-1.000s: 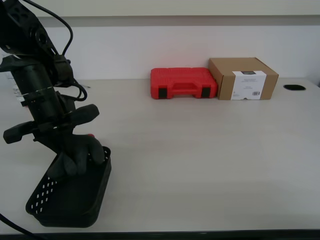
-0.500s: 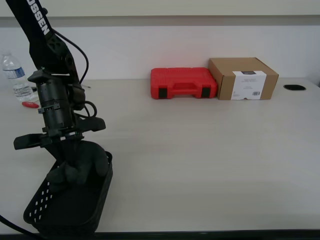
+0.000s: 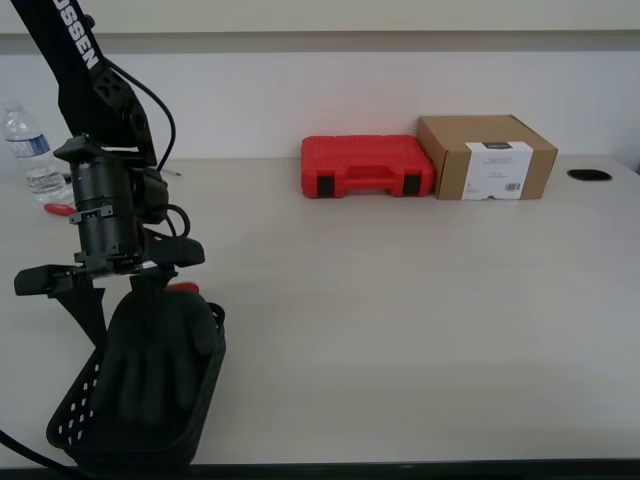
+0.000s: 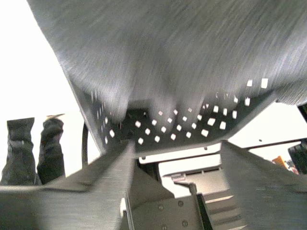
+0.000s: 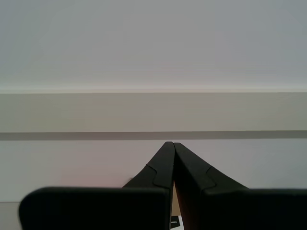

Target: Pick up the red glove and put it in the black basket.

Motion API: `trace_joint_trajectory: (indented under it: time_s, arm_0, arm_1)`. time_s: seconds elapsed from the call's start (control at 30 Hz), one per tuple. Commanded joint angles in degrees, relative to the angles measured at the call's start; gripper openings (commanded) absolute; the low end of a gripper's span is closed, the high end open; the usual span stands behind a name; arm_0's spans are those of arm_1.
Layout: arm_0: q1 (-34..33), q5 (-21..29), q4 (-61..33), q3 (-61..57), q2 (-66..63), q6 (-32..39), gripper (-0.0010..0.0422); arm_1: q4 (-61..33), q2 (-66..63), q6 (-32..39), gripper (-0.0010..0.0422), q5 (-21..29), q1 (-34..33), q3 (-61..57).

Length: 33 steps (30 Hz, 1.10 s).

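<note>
The red glove [image 3: 160,345], dark with a bit of red cuff showing, lies inside the black basket [image 3: 78,400] at the front of the exterior view's left. My first gripper [image 3: 118,308] stands upright just above it, open, its fingers spread to either side of the glove. In the first wrist view the glove [image 4: 168,48] is a blurred grey mass close to the lens, with the basket's perforated wall [image 4: 192,129] behind it and my first gripper [image 4: 177,148] open. My second gripper [image 5: 172,143] is shut on nothing, facing a bare wall.
A red tool case [image 3: 367,166] and a cardboard box [image 3: 487,157] stand side by side at the back of the table. A water bottle [image 3: 30,150] and a small red-handled tool [image 3: 60,209] are at the exterior view's far left. A dark round hole [image 3: 588,175] is at the back right.
The first arm swung upright over the basket with the glove hanging from its jaws. The jaws then spread, and the glove dropped flat into the basket.
</note>
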Motion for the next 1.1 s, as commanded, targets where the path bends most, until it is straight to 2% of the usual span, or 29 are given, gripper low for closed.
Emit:
trace_joint_trajectory:
  time_s: [0.03, 0.07, 0.1, 0.17, 0.27, 0.4, 0.5, 0.57, 0.67, 0.7, 0.83, 0.97, 1.0, 1.1]
  arm_0:
    - [0.0, 0.0, 0.2, 0.0, 0.0, 0.2, 0.0000]
    - [0.0, 0.0, 0.2, 0.1, 0.0, 0.2, 0.0000]
    - [0.0, 0.0, 0.2, 0.1, 0.0, 0.2, 0.0000]
    - [0.0, 0.0, 0.2, 0.1, 0.0, 0.2, 0.0000]
    - [0.0, 0.0, 0.2, 0.1, 0.0, 0.2, 0.0000]
    - [0.0, 0.0, 0.0, 0.1, 0.0, 0.2, 0.0000]
    - [0.0, 0.0, -0.6, 0.1, 0.0, 0.1, 0.0000]
    - [0.0, 0.0, -1.0, 0.1, 0.0, 0.2, 0.0000]
    - [0.0, 0.0, -1.3, 0.1, 0.0, 0.2, 0.0000]
    - [0.0, 0.0, -1.3, 0.0, 0.0, 0.2, 0.0000]
    - [0.0, 0.0, -1.3, 0.0, 0.0, 0.2, 0.0000]
    - [0.0, 0.0, -1.3, 0.1, 0.0, 0.2, 0.0000]
    - [0.0, 0.0, -1.3, 0.1, 0.0, 0.2, 0.0000]
    - [0.0, 0.0, -1.3, 0.0, 0.0, 0.2, 0.0000]
  arm_1:
    - [-1.3, 0.0, 0.0, 0.0345, -0.1, 0.0, 0.0]
    - [-1.8, -0.4, -0.3, 0.0385, -0.1, 0.0, 0.0]
    - [-1.8, -1.4, -0.7, 0.0408, -0.1, 0.0, 0.0]
    - [-1.6, -4.3, -0.6, 0.0368, -0.6, 0.0, 0.2]
    - [-1.6, -12.1, -0.6, 0.0281, -0.9, 0.0, 1.5]
    - [-1.5, -24.5, -1.8, 0.0140, 0.4, 0.0, 6.0]
    - [-0.9, -29.8, -3.3, 0.0115, 0.7, 0.0, 11.1]
    - [-0.1, -31.5, -3.8, 0.0125, 0.6, 0.1, 14.7]
    - [0.0, -32.2, -3.8, 0.0172, 0.5, 0.1, 21.7]
    - [1.1, -32.2, -3.8, 0.0210, -0.3, 0.1, 24.8]
    - [4.2, -32.2, -3.8, 0.0298, -5.5, 0.1, 27.6]
    - [5.6, -32.2, -3.8, 0.0395, -5.7, 0.1, 27.6]
    - [5.7, -32.2, -3.7, 0.0406, -5.7, 0.1, 27.6]
    - [5.7, -32.2, -3.7, 0.0353, -5.7, 0.1, 27.6]
